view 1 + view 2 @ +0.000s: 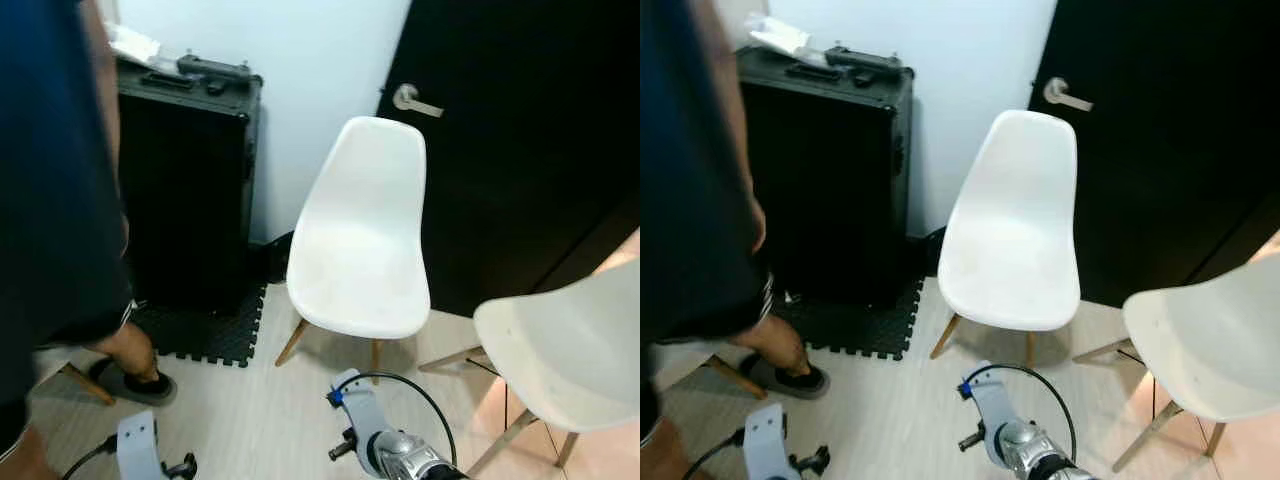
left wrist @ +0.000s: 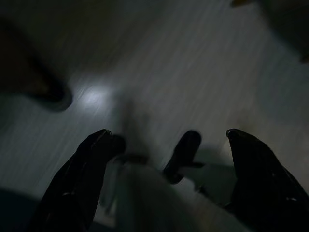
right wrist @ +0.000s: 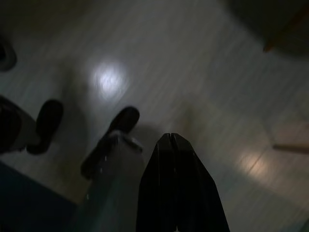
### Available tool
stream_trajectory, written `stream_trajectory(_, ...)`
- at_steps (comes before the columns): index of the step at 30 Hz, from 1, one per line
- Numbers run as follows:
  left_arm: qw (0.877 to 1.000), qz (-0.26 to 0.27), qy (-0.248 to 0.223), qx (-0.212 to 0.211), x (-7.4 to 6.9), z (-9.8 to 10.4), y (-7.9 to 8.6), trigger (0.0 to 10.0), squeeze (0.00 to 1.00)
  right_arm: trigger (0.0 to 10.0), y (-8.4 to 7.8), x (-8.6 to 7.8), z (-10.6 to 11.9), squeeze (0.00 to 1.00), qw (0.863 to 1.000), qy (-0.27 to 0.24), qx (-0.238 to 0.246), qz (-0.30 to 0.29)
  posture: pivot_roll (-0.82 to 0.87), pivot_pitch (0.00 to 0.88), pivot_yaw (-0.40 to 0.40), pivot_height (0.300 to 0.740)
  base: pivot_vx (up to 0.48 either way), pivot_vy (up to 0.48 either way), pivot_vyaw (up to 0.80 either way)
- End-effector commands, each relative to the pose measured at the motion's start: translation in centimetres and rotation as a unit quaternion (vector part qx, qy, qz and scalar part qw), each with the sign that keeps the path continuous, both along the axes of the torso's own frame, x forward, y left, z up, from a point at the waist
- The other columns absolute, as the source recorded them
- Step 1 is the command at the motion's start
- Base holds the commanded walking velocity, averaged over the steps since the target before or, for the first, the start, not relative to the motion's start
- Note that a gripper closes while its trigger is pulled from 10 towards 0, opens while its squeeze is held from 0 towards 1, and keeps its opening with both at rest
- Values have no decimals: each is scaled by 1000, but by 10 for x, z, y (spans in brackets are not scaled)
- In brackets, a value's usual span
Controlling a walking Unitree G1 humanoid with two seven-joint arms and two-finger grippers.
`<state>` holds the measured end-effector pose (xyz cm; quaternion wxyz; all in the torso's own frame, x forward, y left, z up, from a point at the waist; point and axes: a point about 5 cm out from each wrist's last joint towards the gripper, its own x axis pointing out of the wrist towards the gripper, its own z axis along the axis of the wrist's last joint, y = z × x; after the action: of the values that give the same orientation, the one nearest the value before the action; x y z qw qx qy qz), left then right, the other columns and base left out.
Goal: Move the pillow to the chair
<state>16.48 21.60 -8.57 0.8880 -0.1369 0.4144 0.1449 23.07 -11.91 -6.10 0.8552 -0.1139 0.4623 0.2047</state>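
Currently, chair [image 1: 358,235]: white shell, seat bare, directly ahead, backed against the black door [image 1: 520,150].
Pillow: nowhere visible; bearing unknown.
Left gripper [image 2: 169,145]: fingers spread, hanging over floor.
Right gripper [image 3: 176,183]: fingers pressed together, nearer the chair.

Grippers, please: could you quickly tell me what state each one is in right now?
Left gripper: open, holding nothing, hanging over the floor.
Right gripper: shut, holding nothing, also hanging low over the floor.

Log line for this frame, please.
phase: approach | chair seat bare | left gripper open, idle | right gripper shut, idle
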Motion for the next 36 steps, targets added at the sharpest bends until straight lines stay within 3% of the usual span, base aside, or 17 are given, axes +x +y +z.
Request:
stream_trajectory(1,1000,11,18,-12,-10,-6,-6,10000,0,10000,-11,-8,-6,0,1000,20,-13,-9,132,0,-179,710,0,0,0)
stream_trajectory(3,999,8,30,-12,-16,-8,-7,10000,0,10000,-13,-9,-6,0,999,18,-25,10,109,0,-168,710,0,0,0)
stream_trajectory(4,999,1,51,-13,-27,-13,-7,10000,0,10000,-14,-11,-7,0,999,16,-34,32,79,0,-145,710,0,0,0)
stream_trajectory(8,998,-10,67,-15,-33,-16,-11,10000,0,10000,-17,-12,-8,0,998,15,-46,39,19,0,-113,710,0,0,0)
stream_trajectory(10,995,-50,83,-13,-37,-18,-19,10000,0,10000,-26,-12,-8,0,998,11,-53,8,-7,0,-98,710,0,0,-769)
stream_trajectory(15,992,-102,75,-19,-29,-18,-35,10000,0,10000,-45,-8,-6,0,996,6,-42,-76,-50,0,-86,710,0,0,-765)
stream_trajectory(18,990,-119,71,-19,-25,-17,-40,10000,0,10000,-49,-5,-3,0,996,0,-43,-83,-54,0,-88,710,0,0,-765)
stream_trajectory(25,990,-117,64,-33,-19,-15,-52,10000,0,10000,-48,10,6,0,997,-23,-62,-44,-63,0,-100,710,0,0,-764)
stream_trajectory(28,989,-123,67,-39,-20,-16,-58,10000,0,10000,-47,9,6,0,997,-23,-75,-19,-69,0,-105,710,0,0,-733)
stream_trajectory(36,988,-131,73,-46,-25,-18,-64,10000,0,10000,-53,4,3,0,997,-7,-69,-33,-52,0,-122,710,0,0,-722)
